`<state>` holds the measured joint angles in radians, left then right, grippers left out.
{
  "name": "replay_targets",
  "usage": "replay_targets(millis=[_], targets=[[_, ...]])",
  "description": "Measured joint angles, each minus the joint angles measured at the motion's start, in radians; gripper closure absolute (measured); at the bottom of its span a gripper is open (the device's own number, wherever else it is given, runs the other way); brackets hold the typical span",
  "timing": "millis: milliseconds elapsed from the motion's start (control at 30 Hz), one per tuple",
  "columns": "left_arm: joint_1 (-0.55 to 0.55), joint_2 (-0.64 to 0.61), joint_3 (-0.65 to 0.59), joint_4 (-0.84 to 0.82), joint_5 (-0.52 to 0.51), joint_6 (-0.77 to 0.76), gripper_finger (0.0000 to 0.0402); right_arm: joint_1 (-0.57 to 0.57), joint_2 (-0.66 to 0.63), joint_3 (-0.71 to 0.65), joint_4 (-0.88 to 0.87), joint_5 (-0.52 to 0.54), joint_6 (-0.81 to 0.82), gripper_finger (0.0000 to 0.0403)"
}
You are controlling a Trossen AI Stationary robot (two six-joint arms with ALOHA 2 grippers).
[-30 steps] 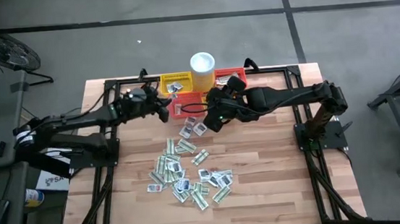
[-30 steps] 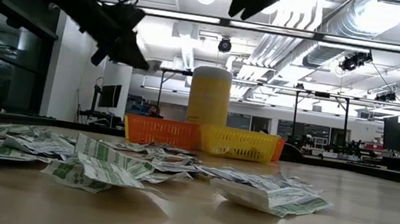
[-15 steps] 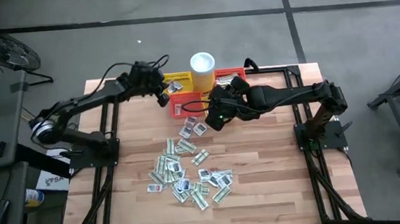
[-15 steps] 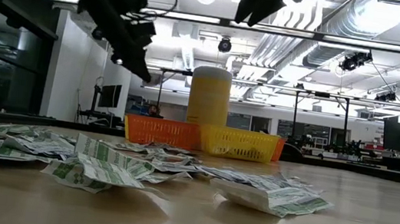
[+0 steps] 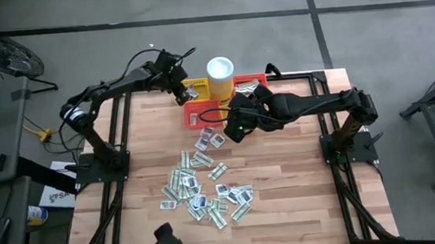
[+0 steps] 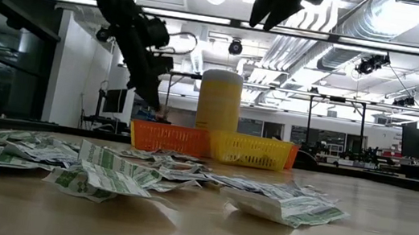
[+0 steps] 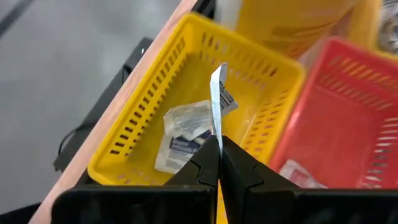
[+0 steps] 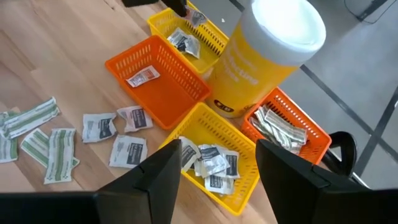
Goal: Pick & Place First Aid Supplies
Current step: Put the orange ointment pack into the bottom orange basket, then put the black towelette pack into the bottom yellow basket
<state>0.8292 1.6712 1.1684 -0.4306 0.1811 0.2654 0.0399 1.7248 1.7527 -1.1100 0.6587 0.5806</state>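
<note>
My left gripper (image 7: 219,146) is shut on a small white sachet (image 7: 217,93), seen edge-on, above the far-left yellow basket (image 7: 134,134), where another sachet (image 7: 186,134) lies. In the high view the left gripper (image 5: 181,96) hangs over that basket (image 5: 192,87). My right gripper (image 8: 217,186) stands open and holds nothing, high above a second yellow basket (image 8: 245,180) with several sachets in it. Most first aid supplies lie in a loose pile (image 5: 203,186) on the wooden table. My left gripper pinches the sachet's lower edge (image 7: 216,130) between its two fingers. The fingers slant down toward the right. The sachet sticks out past the fingertips, standing on edge, lifted clear above the yellow basket.
A yellow canister with a white lid (image 8: 267,50) stands among the baskets. An orange basket (image 8: 161,81) holds one sachet, and another orange basket (image 8: 286,130) beyond the canister holds several. A few sachets (image 8: 115,134) lie next to the baskets. The table's near half carries the pile.
My left gripper has swung toward the table's far edge and somewhat rightward, tipping its fingers downward, and has come over the far-left yellow basket with the sachet still pinched. My right gripper has stayed where it was, open.
</note>
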Motion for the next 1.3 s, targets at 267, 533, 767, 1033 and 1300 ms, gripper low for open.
replay_targets(millis=[267, 533, 767, 1033, 1300], targets=[[0.008, 0.079, 0.018, -0.031, 0.007, 0.000, 0.0400, 0.000, 0.000, 0.000, -0.001, -0.004, 0.015, 0.0203], [0.008, 0.081, 0.019, -0.031, -0.027, 0.019, 0.0368, 0.000, 0.000, 0.000, -0.001, -0.014, 0.015, 0.0203], [0.008, 0.050, 0.019, -0.049, -0.001, 0.017, 0.0322, 0.000, 0.000, 0.000, -0.013, -0.022, -0.003, 0.0204], [-0.003, -0.123, 0.019, -0.205, 0.091, -0.062, 0.0317, -0.007, 0.000, 0.000, 0.003, -0.070, -0.124, 0.0204], [-0.171, -0.289, 0.018, -0.336, 0.114, -0.155, 0.0317, -0.046, 0.014, 0.000, 0.114, -0.235, -0.282, 0.0204]])
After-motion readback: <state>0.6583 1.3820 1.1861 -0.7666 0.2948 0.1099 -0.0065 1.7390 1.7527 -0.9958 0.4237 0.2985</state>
